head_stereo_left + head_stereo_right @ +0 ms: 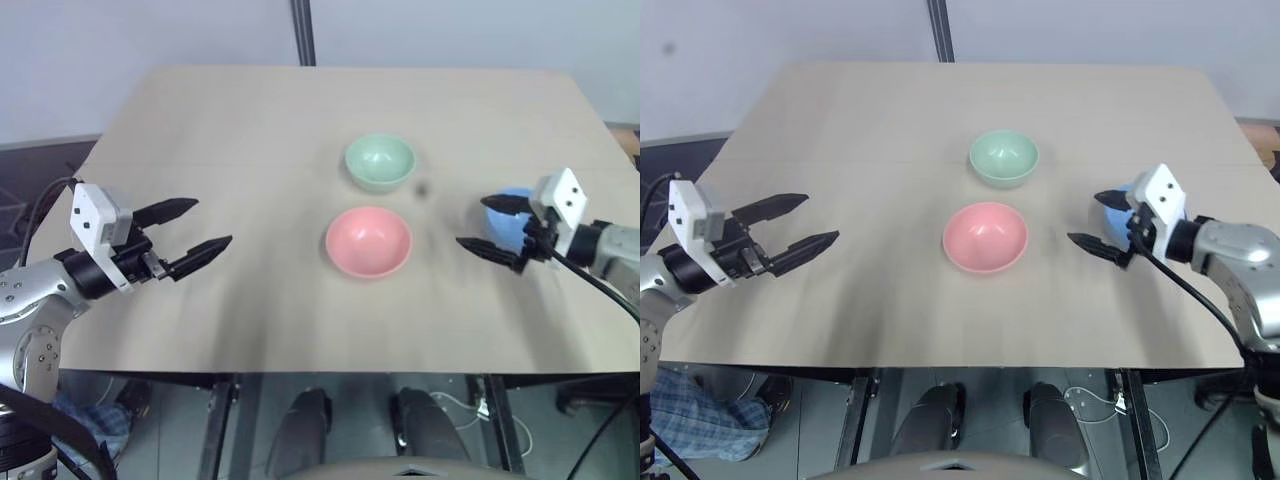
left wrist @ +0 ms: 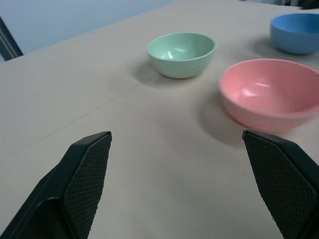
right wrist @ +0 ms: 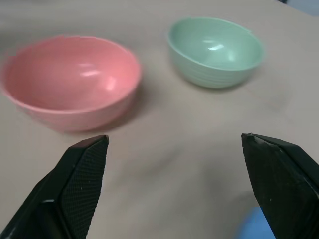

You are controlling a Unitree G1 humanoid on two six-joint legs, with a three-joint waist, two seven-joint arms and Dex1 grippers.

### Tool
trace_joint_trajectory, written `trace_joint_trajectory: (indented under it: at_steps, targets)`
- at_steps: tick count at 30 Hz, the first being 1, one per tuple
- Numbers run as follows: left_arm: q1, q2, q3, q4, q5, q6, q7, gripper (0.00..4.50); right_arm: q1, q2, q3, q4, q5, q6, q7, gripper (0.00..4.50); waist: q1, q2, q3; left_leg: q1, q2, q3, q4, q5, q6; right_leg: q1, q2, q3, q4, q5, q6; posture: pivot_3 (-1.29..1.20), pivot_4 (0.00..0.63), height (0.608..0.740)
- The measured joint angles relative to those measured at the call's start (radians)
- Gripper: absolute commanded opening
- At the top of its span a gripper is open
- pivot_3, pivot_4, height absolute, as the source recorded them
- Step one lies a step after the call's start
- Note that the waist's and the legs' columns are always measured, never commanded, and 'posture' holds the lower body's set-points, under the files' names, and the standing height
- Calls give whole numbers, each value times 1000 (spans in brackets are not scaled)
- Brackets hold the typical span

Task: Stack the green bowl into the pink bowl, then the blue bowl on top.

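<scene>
The green bowl (image 1: pixel 380 162), at twelve o'clock from the pink bowl (image 1: pixel 368 241), is probably light, stiff and slippery; its rim should be pinched. Both the left gripper (image 1: pixel 190 232) and right gripper (image 1: pixel 492 226) are spread, empty.

Reads as a lab or robot test room rather than a home. Plain pale wood-look table (image 1: pixel 300 120) set against a bare light-grey wall (image 1: pixel 150 40) with a dark vertical post (image 1: pixel 303 30) behind the far edge. Dark floor (image 1: pixel 40 165) past the table's left edge. Loose white cable (image 1: pixel 1095 400) lying under the near edge. Tabletop staged with three plain plastic bowls, nothing domestic around them.
</scene>
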State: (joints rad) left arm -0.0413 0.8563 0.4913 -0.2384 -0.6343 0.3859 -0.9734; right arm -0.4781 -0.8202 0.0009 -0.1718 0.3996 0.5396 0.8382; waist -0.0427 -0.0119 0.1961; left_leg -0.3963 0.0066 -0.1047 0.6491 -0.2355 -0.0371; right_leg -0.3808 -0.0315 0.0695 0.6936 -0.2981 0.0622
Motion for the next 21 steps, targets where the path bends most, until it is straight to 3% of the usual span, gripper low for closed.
trace_joint_trajectory:
  at_steps: [3, 10, 21]
  targets:
    - [-38, -14, -1, 1, -2, -19, 0, 4447, -187, 65, 134, 92, -128, 1, -34, 4500, -4, 0, 0, -1, 0, 1, -1, 0, 0, -2, 0, 1, 0, 0, 0, 0, 150, 740]
    - [-51, -17, 10, 14, 1, -31, -2, 4447, -384, 210, 331, 307, -314, -87, -9, 4500, -2, 0, 0, -7, -1, 1, -2, 0, 0, -7, -2, 0, -4, 0, 0, 0, 150, 740]
    - [-34, -38, 14, -1, -2, -49, -4, 4447, -614, 409, 475, 666, -550, -207, 4, 4500, -4, 0, 0, -18, -1, -1, 0, 1, -2, -20, -1, -1, 3, 1, -1, 0, 150, 740]
